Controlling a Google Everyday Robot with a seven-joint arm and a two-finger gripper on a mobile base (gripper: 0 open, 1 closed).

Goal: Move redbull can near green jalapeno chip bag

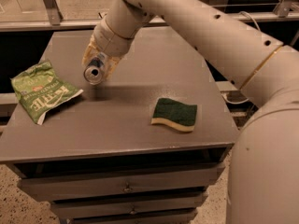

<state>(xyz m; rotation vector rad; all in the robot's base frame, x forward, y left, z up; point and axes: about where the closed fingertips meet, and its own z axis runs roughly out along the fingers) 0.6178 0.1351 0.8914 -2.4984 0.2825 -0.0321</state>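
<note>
The gripper point(99, 64) holds the redbull can point(95, 73) tight between its fingers just over the gray table point(140, 55), with the green jalapeno chip bag point(42, 94) lying flat near it on one side and the sponge point(174, 114) lying farther off on the other side.
</note>
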